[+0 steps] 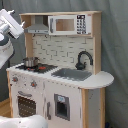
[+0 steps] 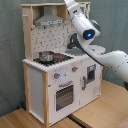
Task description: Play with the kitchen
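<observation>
Take the small metal pot (image 2: 46, 56) as your landmark. Below it, nearest you in the second exterior view, the white oven door (image 2: 64, 95) is closed, so nothing has been opened yet. The pot sits on the stovetop of the large white and light-wood toy kitchen (image 1: 55, 95), which stands on the wooden tabletop (image 2: 30, 119). Beside the pot lies the grey sink (image 1: 72, 74) with its black faucet (image 1: 83, 58). Above and behind, your white arm (image 2: 85, 30) reaches toward the hood; the gripper is open and holding nothing.
</observation>
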Robot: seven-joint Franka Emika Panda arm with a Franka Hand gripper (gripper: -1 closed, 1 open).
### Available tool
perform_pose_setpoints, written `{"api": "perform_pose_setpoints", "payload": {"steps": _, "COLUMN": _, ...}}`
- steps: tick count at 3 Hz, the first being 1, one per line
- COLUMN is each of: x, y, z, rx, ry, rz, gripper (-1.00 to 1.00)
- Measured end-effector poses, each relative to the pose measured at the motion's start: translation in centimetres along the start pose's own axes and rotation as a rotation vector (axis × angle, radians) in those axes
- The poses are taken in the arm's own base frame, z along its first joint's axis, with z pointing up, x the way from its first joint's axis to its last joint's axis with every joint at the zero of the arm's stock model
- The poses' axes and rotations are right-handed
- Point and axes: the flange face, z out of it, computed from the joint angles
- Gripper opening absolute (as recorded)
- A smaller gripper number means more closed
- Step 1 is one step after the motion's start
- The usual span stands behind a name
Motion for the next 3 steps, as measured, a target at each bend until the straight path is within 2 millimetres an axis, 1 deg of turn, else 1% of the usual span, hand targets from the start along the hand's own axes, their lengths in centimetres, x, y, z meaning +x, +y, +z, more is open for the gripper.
{"api": "perform_pose_setpoints", "payload": {"steps": 3, "x": 0.9, "y": -3.8, "z": 1.5, "rx": 0.072, "ry": -0.198, "rz": 0.113, "gripper": 1.00}}
